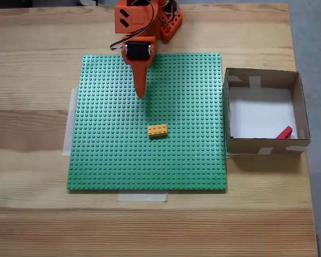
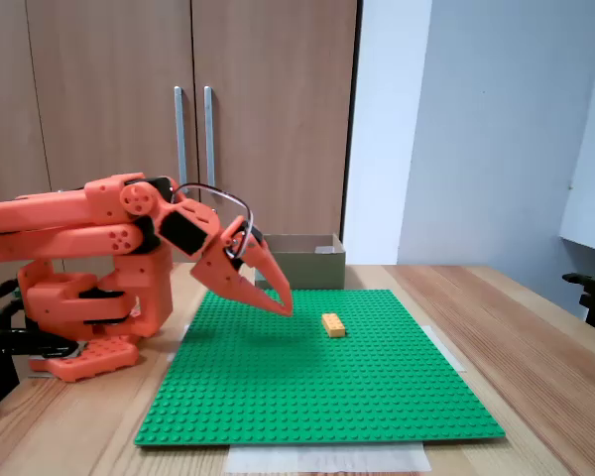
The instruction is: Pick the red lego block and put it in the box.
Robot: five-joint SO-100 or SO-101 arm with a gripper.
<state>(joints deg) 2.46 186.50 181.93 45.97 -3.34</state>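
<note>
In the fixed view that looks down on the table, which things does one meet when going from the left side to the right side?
Green baseplate's left edge → tool → orange-yellow brick → box's left wall → red lego block, lying inside the box by its right wall.

- One fixed view looks straight down on my orange arm [image 1: 136,32] and the green studded baseplate [image 1: 112,160].
- Another fixed view stands low at the wooden table's [image 2: 496,307] edge, facing the cupboards [image 2: 169,119].
- Both fixed views share the baseplate.
</note>
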